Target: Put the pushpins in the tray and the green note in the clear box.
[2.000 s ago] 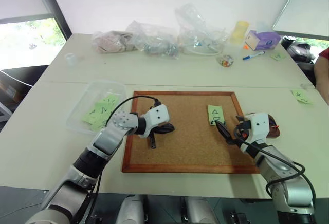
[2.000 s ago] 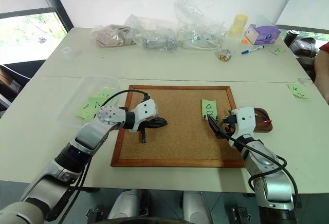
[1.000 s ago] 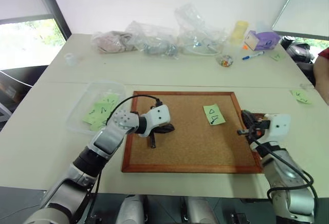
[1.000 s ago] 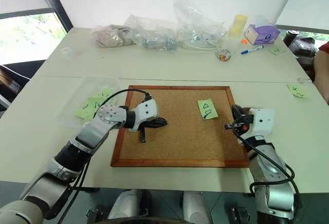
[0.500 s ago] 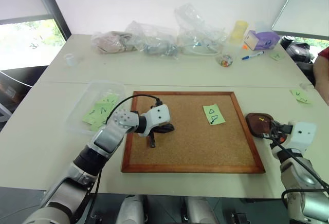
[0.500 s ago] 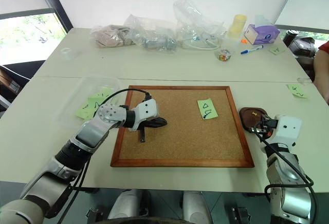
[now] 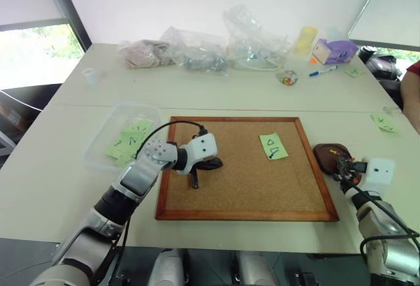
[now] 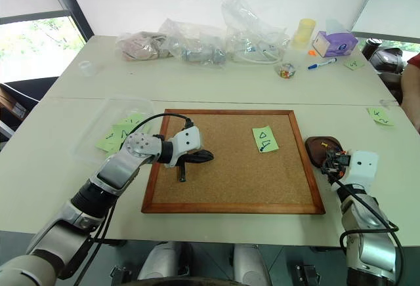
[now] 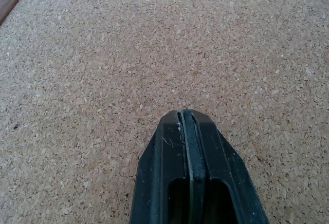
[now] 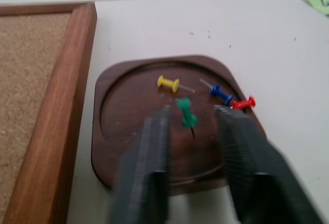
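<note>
Clear bags (image 7: 216, 46), a yellow cup (image 7: 306, 37) and a purple box (image 7: 335, 51) crowd the worktop's (image 7: 216, 92) far edge. The green note (image 7: 272, 146) lies on the cork board (image 7: 243, 181), centre frame; the clear box (image 7: 125, 135) sits at left. The right pincer (image 10: 191, 124) hangs parted above the tray (image 10: 128, 126), seemingly empty, over four pushpins (image 10: 186, 113). The left pincer (image 9: 186, 118) is closed, empty, over cork.
</note>
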`<state>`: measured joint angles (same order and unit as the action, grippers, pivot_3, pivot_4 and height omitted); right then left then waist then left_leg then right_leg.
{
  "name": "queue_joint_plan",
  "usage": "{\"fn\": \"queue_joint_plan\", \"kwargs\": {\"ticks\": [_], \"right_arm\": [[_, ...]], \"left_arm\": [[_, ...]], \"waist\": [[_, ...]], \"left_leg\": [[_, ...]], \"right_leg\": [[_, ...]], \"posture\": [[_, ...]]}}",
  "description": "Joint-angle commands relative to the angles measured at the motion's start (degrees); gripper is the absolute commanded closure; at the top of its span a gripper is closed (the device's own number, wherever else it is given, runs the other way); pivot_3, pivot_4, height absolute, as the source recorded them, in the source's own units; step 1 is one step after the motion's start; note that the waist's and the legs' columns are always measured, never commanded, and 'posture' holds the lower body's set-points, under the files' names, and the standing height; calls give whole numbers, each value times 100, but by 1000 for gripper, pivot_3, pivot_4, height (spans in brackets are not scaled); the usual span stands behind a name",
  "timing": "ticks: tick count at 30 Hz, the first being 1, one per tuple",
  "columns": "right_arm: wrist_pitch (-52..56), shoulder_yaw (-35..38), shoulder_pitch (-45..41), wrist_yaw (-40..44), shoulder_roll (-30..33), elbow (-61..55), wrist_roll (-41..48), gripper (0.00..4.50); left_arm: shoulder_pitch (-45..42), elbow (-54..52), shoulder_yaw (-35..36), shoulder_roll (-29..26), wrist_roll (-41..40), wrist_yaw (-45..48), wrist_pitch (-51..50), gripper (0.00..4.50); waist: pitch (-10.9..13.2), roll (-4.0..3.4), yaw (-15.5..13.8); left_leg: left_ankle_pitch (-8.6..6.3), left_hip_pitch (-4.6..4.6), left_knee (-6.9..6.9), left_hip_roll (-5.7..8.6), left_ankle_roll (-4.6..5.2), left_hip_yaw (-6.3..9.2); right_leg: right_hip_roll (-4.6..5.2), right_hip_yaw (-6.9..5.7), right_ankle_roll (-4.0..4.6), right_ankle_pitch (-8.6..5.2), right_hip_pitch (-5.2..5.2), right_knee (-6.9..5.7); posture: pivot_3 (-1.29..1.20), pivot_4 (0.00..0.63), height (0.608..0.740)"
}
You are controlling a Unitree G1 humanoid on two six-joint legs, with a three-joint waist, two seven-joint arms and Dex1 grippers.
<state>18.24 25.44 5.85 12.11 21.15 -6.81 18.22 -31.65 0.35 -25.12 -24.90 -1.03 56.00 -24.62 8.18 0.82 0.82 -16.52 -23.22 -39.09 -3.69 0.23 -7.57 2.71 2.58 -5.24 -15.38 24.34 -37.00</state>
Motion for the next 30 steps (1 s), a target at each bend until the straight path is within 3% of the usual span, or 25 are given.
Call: {"fn": "queue_joint_plan", "kwargs": {"ticks": [1, 3, 4, 12, 17, 23, 30], "right_arm": [[-89, 41, -9, 7, 42, -137, -24, 1056], [-107, 52, 29, -29, 21, -215, -38, 102], [-117, 56, 40, -40, 15, -237, -41, 31], [-655, 87, 69, -43, -31, -1073, 2, 31], [-65, -688, -157, 467, 90, -1630, 302, 31], [300, -1732, -392, 897, -3, -1362, 184, 31], [139, -2086, -479, 945, -183, -867, 5, 31]], "left_arm": [[140, 104, -156, -93, 179, -12, -186, 4500], [164, 70, -155, -101, 177, -16, -202, 4500], [170, 59, -156, -104, 176, -18, -208, 4500], [190, 15, -168, -99, 165, -28, -219, 4500], [168, 65, -180, -89, 167, -13, -174, 4500], [106, 179, -194, -29, 189, -13, -116, 4500], [116, 197, -178, -19, 198, -43, -102, 4500]], "waist": [[0, 0, 0], [0, 0, 1], [0, 0, 2], [0, -2, 7], [0, -1, 11], [0, 0, -15], [0, 1, -11]], "left_leg": [[0, 0, 0, 0, 0, 0], [0, 0, 0, 0, 0, 0], [0, 0, 0, 0, 0, 0], [0, 0, 1, -1, 0, 0], [0, 0, 2, -1, 0, 1], [0, -3, 1, 0, 0, 2], [-1, -4, 0, 1, 1, 2]], "right_leg": [[0, 0, 0, 0, 0, 0], [0, 0, 0, 0, 0, 0], [0, 0, 0, 0, 0, 0], [0, 0, 0, 0, 1, -1], [-2, 0, 0, 0, 1, 0], [0, -2, 0, 0, 1, 1], [1, -3, 0, 0, 2, 3]], "posture": [[0, 150, 737], [0, 150, 737], [0, 150, 737], [0, 150, 737], [0, 150, 737], [0, 150, 737], [0, 150, 737]]}}
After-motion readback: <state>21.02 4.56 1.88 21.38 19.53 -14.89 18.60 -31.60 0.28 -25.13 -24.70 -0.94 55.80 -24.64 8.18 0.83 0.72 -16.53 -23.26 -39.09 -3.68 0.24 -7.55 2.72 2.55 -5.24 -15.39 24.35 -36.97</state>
